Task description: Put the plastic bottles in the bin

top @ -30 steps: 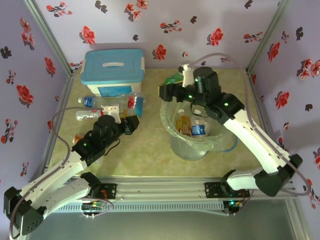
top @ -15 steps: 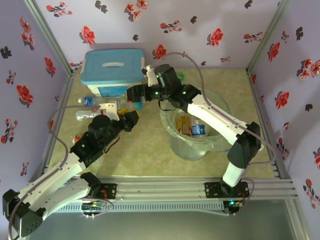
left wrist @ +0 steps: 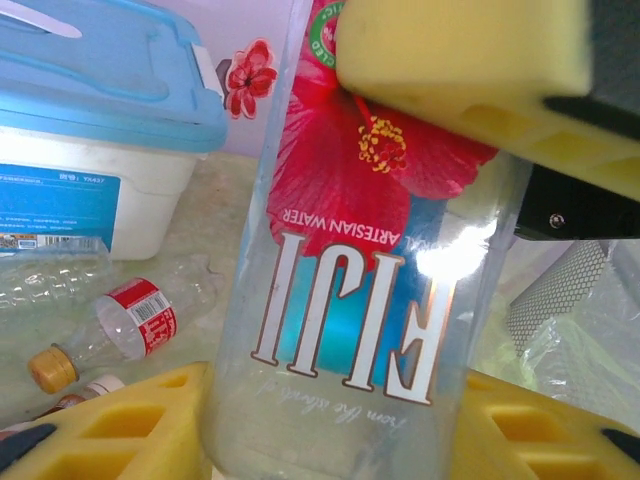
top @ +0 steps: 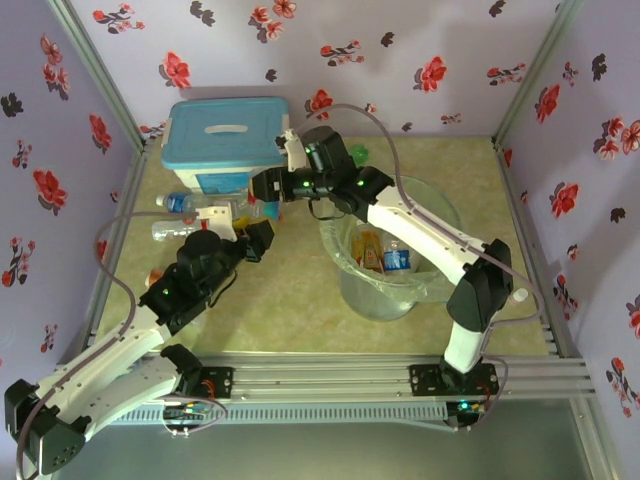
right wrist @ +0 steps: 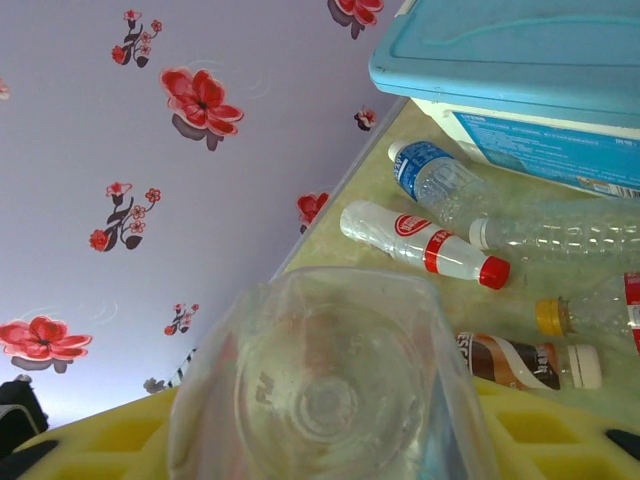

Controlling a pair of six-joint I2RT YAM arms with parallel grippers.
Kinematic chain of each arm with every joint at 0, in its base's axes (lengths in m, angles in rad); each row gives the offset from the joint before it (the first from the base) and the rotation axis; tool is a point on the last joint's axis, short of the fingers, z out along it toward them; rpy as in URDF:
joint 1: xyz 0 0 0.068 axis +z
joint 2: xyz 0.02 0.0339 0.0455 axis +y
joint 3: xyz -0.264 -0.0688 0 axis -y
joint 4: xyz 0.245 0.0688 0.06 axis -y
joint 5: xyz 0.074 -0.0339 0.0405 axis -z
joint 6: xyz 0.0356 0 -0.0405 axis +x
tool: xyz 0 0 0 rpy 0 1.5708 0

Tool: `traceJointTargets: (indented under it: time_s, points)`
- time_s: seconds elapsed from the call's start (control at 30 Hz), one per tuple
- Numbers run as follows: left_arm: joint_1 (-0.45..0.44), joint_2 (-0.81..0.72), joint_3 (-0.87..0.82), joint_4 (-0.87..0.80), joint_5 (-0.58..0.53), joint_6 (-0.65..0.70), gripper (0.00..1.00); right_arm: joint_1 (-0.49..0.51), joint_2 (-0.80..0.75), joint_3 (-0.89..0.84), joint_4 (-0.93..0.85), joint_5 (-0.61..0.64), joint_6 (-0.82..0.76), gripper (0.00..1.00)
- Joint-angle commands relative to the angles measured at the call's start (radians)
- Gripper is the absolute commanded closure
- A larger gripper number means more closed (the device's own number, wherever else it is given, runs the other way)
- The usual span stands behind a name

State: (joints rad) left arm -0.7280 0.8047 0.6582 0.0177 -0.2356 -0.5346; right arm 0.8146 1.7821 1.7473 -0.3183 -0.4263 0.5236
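Right, both hands are on one water bottle (left wrist: 350, 300): the left hand (top: 256, 238) has it clamped between its yellow pads (left wrist: 130, 430) from the near side. The right hand (top: 259, 190), stretched across from the right, is closed partway with its own pads pressed against the same bottle. It's held left of the bin (top: 350, 288), just near of the blue-lidded box (top: 225, 135). Loose bottles (right wrist: 425, 242) lie on the tabletop (top: 290, 290) at far left, and two bottles (top: 397, 258) sit inside the bin.
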Motion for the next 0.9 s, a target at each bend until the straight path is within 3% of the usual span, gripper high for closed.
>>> traceJointTargets:
  time_s: [0.0, 0.03, 0.17, 0.27, 0.57, 0.87]
  points:
    - [0.007, -0.016, 0.001, -0.011, -0.042, 0.024, 0.73, 0.007, 0.019, 0.046, 0.018, -0.009, 0.007, 0.53]
    - [0.007, -0.016, 0.001, -0.012, -0.043, 0.027, 0.69, 0.006, 0.019, 0.048, 0.018, -0.009, 0.007, 0.53]
    - [0.007, -0.016, 0.001, -0.015, -0.045, 0.033, 0.28, 0.003, 0.019, 0.077, 0.006, 0.006, -0.013, 0.54]
    - [0.007, -0.019, -0.003, -0.035, -0.047, 0.023, 0.14, -0.004, 0.020, 0.125, -0.017, 0.026, -0.046, 0.54]
    - [0.007, -0.065, -0.040, -0.155, -0.137, -0.080, 0.10, -0.103, -0.048, 0.234, -0.095, 0.074, -0.112, 0.54]
    - [0.026, 0.032, -0.028, -0.261, -0.194, -0.195, 0.10, -0.295, -0.292, 0.125, -0.178, 0.099, -0.149, 0.55]
